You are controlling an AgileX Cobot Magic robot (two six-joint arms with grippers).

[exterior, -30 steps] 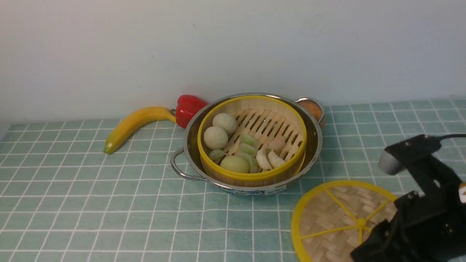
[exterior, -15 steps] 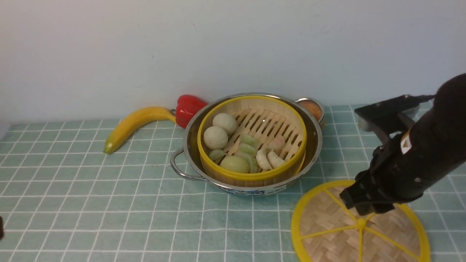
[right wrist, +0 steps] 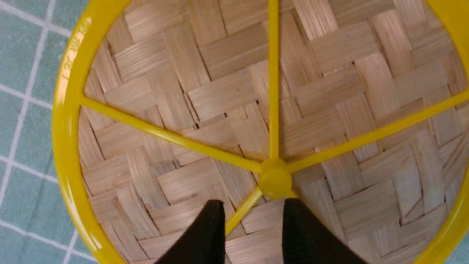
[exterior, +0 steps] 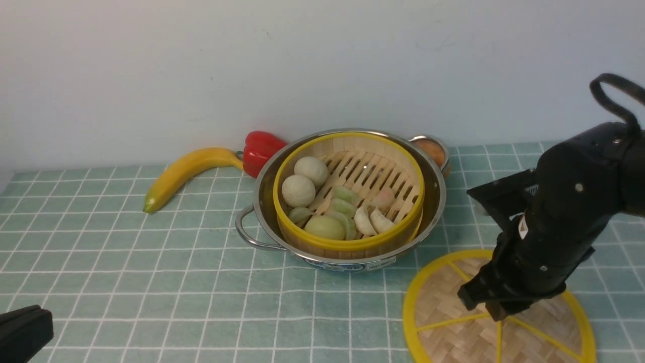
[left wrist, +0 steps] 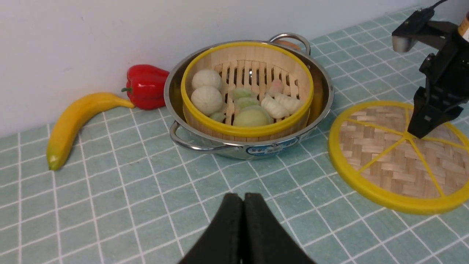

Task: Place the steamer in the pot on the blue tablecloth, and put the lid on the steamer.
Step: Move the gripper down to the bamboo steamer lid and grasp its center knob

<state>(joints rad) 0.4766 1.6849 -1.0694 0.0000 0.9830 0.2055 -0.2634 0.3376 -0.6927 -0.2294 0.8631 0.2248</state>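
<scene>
The steamer (exterior: 375,174), a yellow-rimmed bamboo basket holding toy buns and dumplings, sits inside the shiny pot (exterior: 434,201) on the blue tablecloth (exterior: 151,262). The lid (exterior: 443,312), a flat woven disc with yellow spokes, lies on the cloth to the right front of the pot. My right gripper (exterior: 496,311) hangs just over the lid's centre hub (right wrist: 274,180). It is open (right wrist: 253,206), its fingers either side of one spoke, gripping nothing. My left gripper (left wrist: 243,200) is shut and empty, high at the front left (exterior: 30,325), well away from the pot.
A banana (exterior: 186,171) and a red pepper (exterior: 259,151) lie left of the pot by the wall. Something orange lies right behind the pot's far handle. The right arm's black body rises over the lid's right half.
My right arm has swung from the front right corner down and inward over the lid's centre. The left gripper has come into view at the front left.
</scene>
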